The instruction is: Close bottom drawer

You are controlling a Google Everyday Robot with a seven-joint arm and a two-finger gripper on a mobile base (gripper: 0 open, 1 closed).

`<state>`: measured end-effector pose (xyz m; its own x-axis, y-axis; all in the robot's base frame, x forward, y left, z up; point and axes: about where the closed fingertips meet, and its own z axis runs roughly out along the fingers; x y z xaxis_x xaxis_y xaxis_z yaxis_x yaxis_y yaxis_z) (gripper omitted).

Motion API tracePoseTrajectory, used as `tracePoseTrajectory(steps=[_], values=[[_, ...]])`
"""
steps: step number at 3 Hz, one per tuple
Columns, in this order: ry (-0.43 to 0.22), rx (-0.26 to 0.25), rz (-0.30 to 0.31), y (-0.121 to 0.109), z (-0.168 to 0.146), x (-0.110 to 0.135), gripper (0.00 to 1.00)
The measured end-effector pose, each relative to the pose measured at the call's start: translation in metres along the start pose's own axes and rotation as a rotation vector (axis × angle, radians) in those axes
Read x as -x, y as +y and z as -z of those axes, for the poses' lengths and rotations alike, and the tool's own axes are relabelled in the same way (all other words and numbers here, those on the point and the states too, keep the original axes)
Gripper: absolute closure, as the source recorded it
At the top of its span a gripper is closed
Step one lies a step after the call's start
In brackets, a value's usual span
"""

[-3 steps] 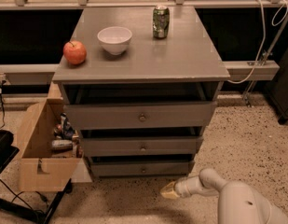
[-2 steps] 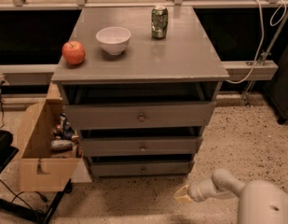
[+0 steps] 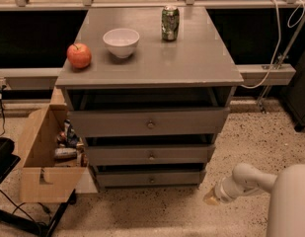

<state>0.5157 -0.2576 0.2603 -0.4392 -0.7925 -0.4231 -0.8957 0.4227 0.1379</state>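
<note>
The grey cabinet has three drawers. The bottom drawer (image 3: 151,177) has the narrowest front and one small round knob, and it stands low near the floor. It looks pushed in about as far as the drawers above it. My gripper (image 3: 211,198) is low over the floor, to the right of and slightly in front of the bottom drawer's right corner, apart from it. My white arm (image 3: 250,179) reaches in from the lower right.
The cabinet top (image 3: 191,58) holds a red apple (image 3: 79,56), a white bowl (image 3: 121,42) and a green can (image 3: 170,22). An open cardboard box (image 3: 46,159) with items stands on the left. A white cable (image 3: 273,38) hangs at the right.
My gripper has moved to the right and a little back, away from the front of the bottom drawer. The drawers look unchanged.
</note>
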Motion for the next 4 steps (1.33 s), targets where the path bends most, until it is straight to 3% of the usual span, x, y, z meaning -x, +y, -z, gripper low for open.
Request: tracePoseTrajectory(steps=[1,2,4], values=[[0.105,-0.087,-0.011,-0.001,0.054,0.015,1.00],[0.133,-0.105,-0.058,0.018,0.086,0.028,1.00],[0.152,-0.099,-0.052,0.019,0.085,0.022,1.00]])
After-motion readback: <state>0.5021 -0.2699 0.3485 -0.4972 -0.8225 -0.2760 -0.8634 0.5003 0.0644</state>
